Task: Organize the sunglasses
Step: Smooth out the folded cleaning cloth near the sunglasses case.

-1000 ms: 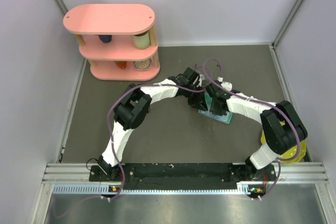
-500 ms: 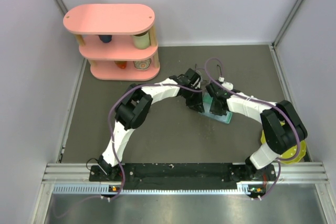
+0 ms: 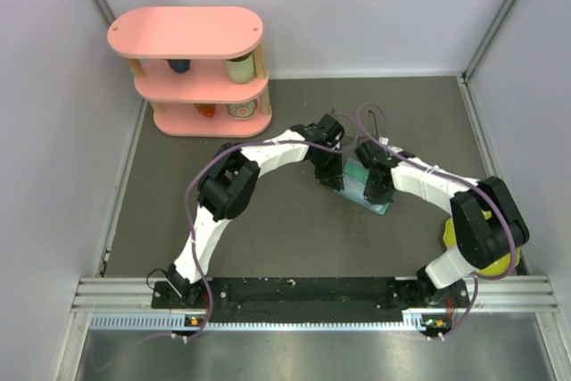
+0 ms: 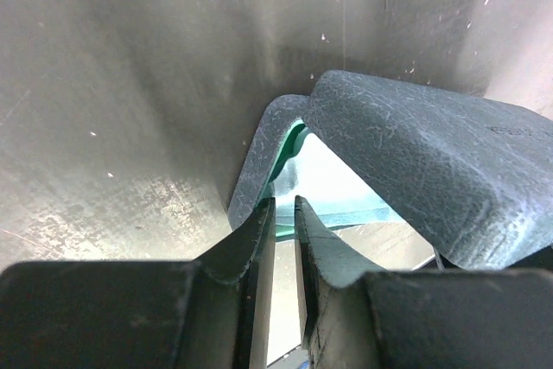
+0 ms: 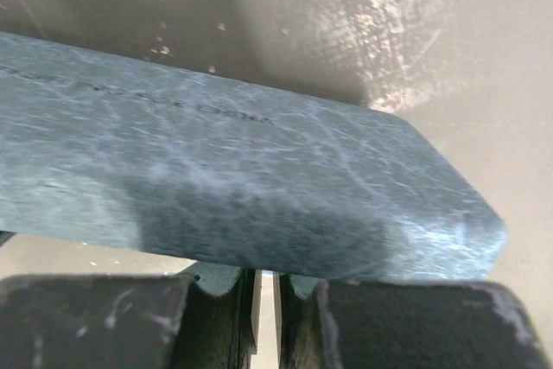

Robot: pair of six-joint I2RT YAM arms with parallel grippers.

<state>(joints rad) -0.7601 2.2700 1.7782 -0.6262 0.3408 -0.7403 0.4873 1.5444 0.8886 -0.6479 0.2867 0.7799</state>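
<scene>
1. Both wrists had drawn slightly apart over the case (image 3: pixel 364 192) at mid-table since a second earlier. The left gripper (image 4: pixel 282 206) had come down to the case's left end, and the right elbow had sunk toward the near edge.
2. Right gripper (image 5: pixel 266 276): jaws stood a slit apart, tips tucked beneath the lid. Whether they pinched anything could not be told.
3. Left gripper: jaws stood nearly together, apparently pinching the teal-lined lower rim of the part-open case.
4. Risk, as judged: so thin a hold could slip if the lid were pushed. The case might then snap shut on the cloth (image 4: pixel 341 183) or skid across the table (image 3: pixel 268 220).
5. Risk, as judged: the wrists were close enough that a small misaim could knock them together.
6. Hidden, near to far:
   - The yellow thing (image 3: pixel 500 260) was mostly covered by the right arm.
   - The sunglasses appeared in no view; whether they lay inside the case could not be told.
   - The items on the shelf (image 3: pixel 192 33) were too small to identify.
</scene>
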